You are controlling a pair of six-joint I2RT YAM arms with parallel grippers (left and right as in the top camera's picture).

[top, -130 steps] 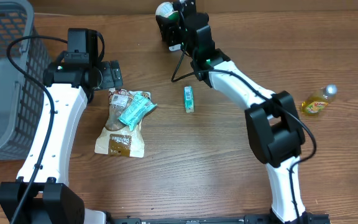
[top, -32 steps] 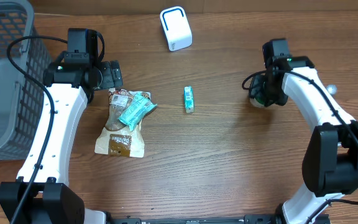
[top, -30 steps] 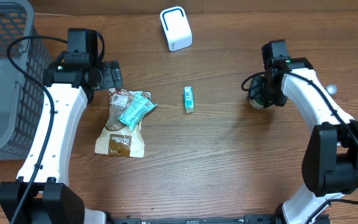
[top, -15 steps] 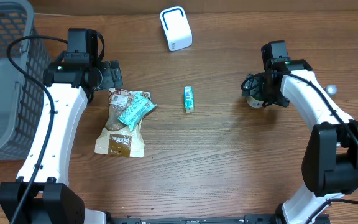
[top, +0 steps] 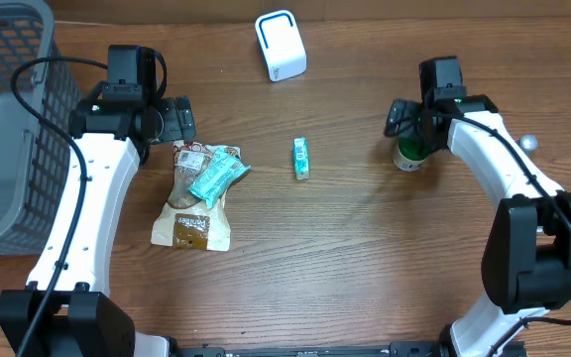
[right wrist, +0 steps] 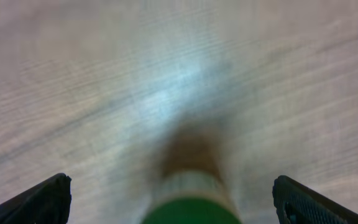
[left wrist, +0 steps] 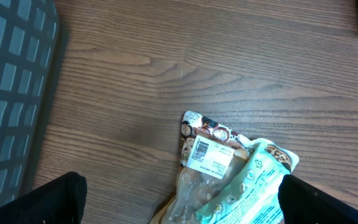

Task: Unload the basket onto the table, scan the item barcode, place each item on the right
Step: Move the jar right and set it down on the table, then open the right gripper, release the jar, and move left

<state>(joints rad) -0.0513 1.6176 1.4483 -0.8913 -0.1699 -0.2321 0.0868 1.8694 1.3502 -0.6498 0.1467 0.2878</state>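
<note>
A white barcode scanner (top: 281, 45) stands at the back of the table. A small jar with a green lid (top: 410, 156) stands upright on the wood at the right, free of any grip. My right gripper (top: 407, 119) hovers just behind and above it, open. In the right wrist view the jar (right wrist: 191, 198) is a blur between the spread fingertips (right wrist: 47, 198) of the gripper (right wrist: 182, 208), touching neither. My left gripper (top: 173, 121) is open over the top end of the snack bags (top: 201, 188), and the left wrist view shows it (left wrist: 179, 205) holding nothing.
A brown pouch (left wrist: 205, 155) lies under a teal pack (left wrist: 253, 190). A small green box (top: 301, 158) lies mid-table. A grey mesh basket (top: 8, 119) fills the left edge. A bottle cap (top: 530, 142) peeks out behind the right arm.
My right gripper has opened and let go of the green-lidded jar, then drawn up and back from it. The jar now stands alone. The left arm has not moved.
</note>
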